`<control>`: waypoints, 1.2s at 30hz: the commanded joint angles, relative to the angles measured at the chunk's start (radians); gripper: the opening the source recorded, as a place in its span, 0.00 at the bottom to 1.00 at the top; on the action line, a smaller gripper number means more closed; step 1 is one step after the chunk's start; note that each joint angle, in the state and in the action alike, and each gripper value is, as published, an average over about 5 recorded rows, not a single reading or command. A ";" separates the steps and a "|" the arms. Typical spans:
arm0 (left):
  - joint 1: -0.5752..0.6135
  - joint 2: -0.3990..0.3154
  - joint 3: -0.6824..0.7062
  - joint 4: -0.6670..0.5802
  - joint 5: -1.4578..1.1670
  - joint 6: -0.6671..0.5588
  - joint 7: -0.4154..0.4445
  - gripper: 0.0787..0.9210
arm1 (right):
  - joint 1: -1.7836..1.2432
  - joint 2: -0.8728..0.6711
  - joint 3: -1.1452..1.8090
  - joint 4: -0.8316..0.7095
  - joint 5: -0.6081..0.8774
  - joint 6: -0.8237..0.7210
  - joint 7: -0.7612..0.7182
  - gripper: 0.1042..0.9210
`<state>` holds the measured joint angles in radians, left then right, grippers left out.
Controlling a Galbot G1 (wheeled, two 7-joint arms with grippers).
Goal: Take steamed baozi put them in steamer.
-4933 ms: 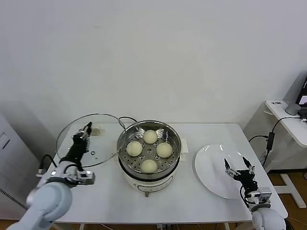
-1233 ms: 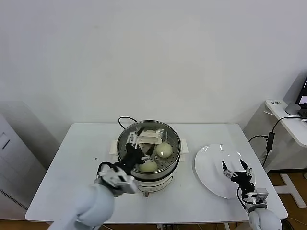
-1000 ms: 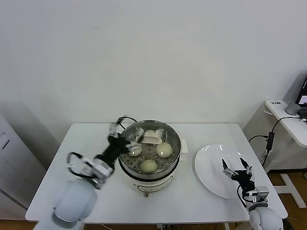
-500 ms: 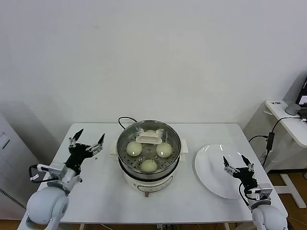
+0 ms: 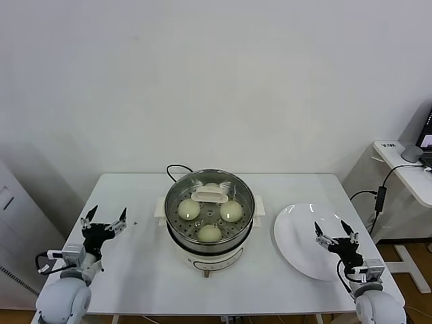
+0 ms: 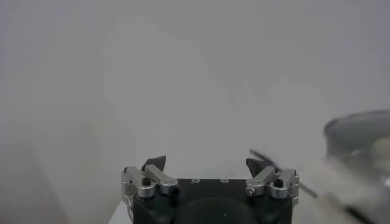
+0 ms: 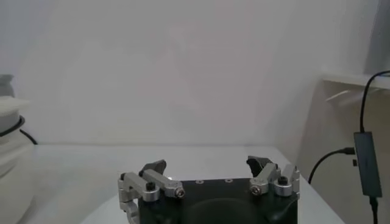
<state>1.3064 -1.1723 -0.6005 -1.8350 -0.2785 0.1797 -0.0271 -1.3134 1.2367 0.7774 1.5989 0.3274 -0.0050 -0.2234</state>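
Note:
The steel steamer (image 5: 177, 233) stands mid-table on its white base, covered by a glass lid with a white handle (image 5: 210, 195). Through the lid I see steamed baozi (image 5: 189, 208) as cream buns at the left, right (image 5: 231, 210) and front (image 5: 210, 233); another is mostly hidden behind the handle. My left gripper (image 5: 104, 221) is open and empty over the table's left side, well clear of the pot. My right gripper (image 5: 335, 233) is open and empty above the white plate (image 5: 297, 236). In the left wrist view the left gripper (image 6: 207, 164) has the steamer (image 6: 359, 131) blurred to one side. The right wrist view shows the right gripper (image 7: 207, 163) with wide jaws.
The white table (image 5: 135, 263) ends just in front of both arms. A black cord (image 5: 177, 169) runs behind the steamer. A side desk (image 5: 405, 165) with hanging cables stands off the table's right end.
The left gripper left the lid's handle on the steamer and drew back to the table's left side, open. The lid now rests on the pot. The right gripper barely moved.

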 commanded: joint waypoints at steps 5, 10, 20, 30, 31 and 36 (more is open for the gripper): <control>0.016 -0.016 0.007 0.072 -0.043 -0.011 -0.008 0.88 | -0.012 0.008 -0.002 0.011 -0.013 -0.015 0.008 0.88; 0.024 -0.018 0.012 0.066 -0.061 -0.004 -0.005 0.88 | -0.011 0.008 -0.004 0.007 -0.017 -0.016 0.008 0.88; 0.027 -0.019 0.023 0.055 -0.085 0.011 -0.002 0.88 | -0.006 0.015 -0.006 -0.003 -0.040 -0.018 -0.001 0.88; 0.027 -0.024 0.028 0.055 -0.091 0.022 -0.002 0.88 | 0.002 0.016 0.000 -0.010 -0.058 -0.023 0.005 0.88; 0.028 -0.026 0.029 0.054 -0.090 0.023 -0.002 0.88 | 0.003 0.016 -0.001 -0.011 -0.060 -0.023 0.005 0.88; 0.031 -0.031 0.032 0.046 -0.087 0.029 -0.002 0.88 | 0.008 0.015 -0.006 -0.015 -0.072 -0.022 0.007 0.88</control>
<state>1.3355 -1.2007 -0.5692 -1.7830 -0.3628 0.2019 -0.0294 -1.3081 1.2511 0.7741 1.5870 0.2727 -0.0272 -0.2180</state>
